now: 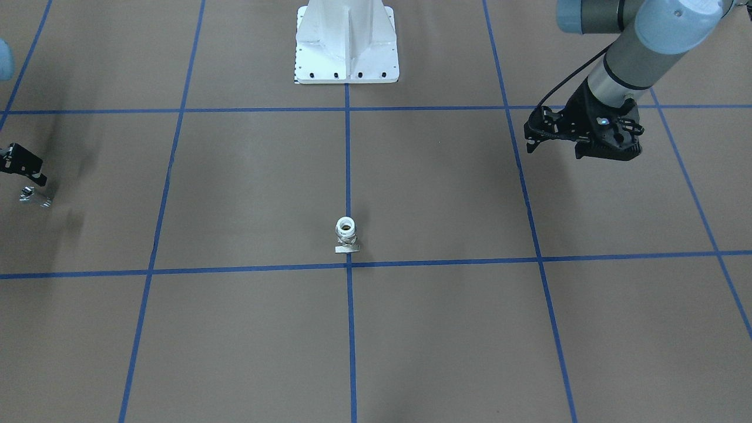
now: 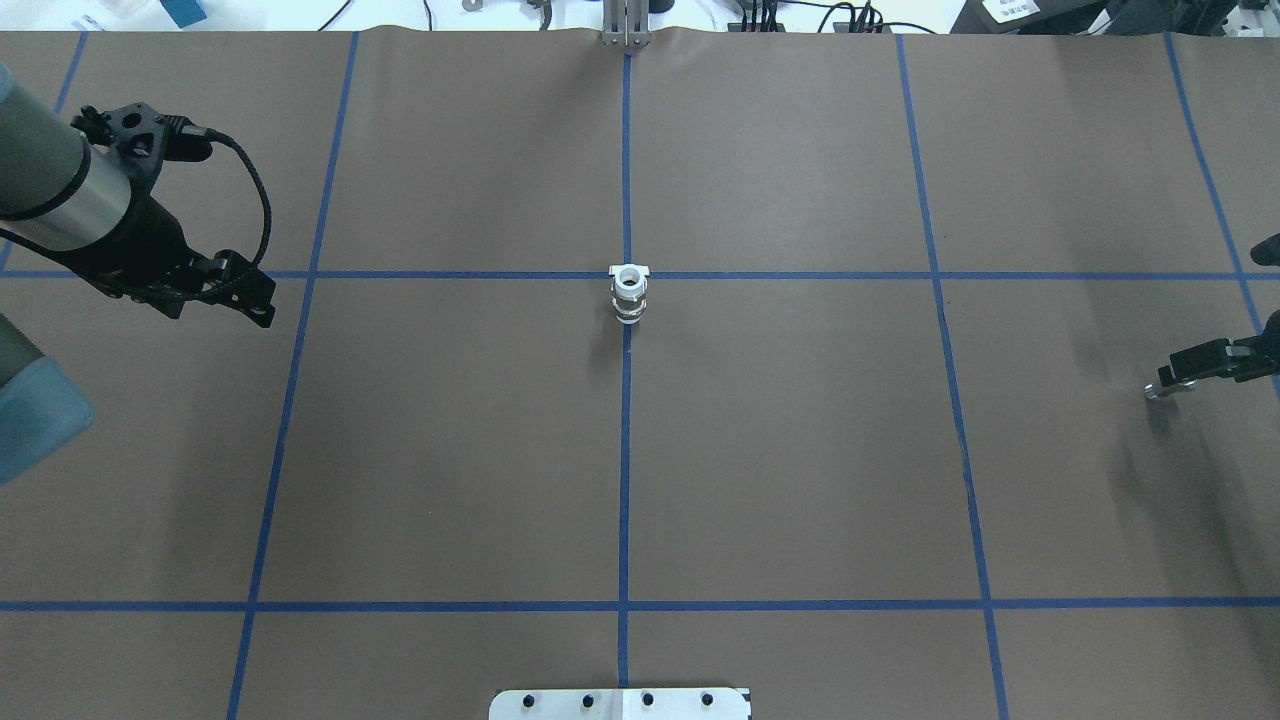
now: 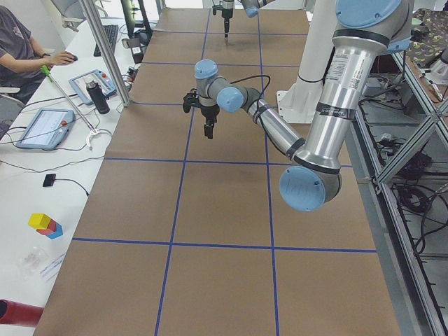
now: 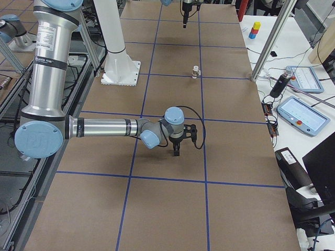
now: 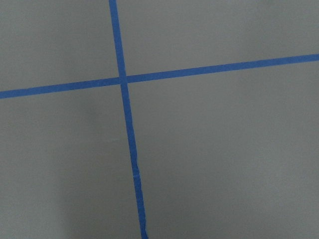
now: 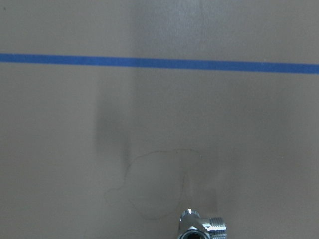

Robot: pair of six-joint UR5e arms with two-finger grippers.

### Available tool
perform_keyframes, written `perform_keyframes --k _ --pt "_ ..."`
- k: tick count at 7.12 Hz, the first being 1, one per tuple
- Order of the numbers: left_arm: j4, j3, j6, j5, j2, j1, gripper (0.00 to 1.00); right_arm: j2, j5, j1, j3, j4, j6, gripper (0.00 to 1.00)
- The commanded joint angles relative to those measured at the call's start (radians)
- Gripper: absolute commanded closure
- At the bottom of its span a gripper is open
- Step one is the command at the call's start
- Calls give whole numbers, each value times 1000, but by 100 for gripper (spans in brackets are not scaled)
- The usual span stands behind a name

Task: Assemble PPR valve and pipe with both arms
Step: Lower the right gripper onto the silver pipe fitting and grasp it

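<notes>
The white PPR valve stands upright at the table's centre on the blue tape cross, open end up, with its flat handle at the base; it also shows in the front view. My right gripper is at the table's far right edge, open above the small chrome pipe, which lies on the paper. The pipe also shows at the bottom of the right wrist view and in the front view. My left gripper hangs over the far left, looks open and empty, well away from the valve.
The white bolted pedestal stands at the robot's side of the table. Blue tape lines divide the brown paper into squares. An operator and tablets sit beyond the far long edge.
</notes>
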Motion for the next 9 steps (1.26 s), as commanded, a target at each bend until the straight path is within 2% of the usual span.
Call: perform_keyframes --k 1,3,5,6,7,9 --pt "0 3 0 -3 2 0 0 4 -2 -9 -11 6 8 0" --pt "0 10 3 -1 4 5 0 60 -6 -9 -86 11 0 1" --pt "0 10 1 -1 4 5 0 57 -8 -10 -90 11 -1 3" --pt "0 10 1 -1 4 5 0 53 -8 -10 -87 12 -3 13" --pt "0 9 0 -1 4 4 0 53 -8 -10 -85 12 -3 27" --pt "0 7 -5 -1 4 4 0 51 0 -10 -79 12 -4 69"
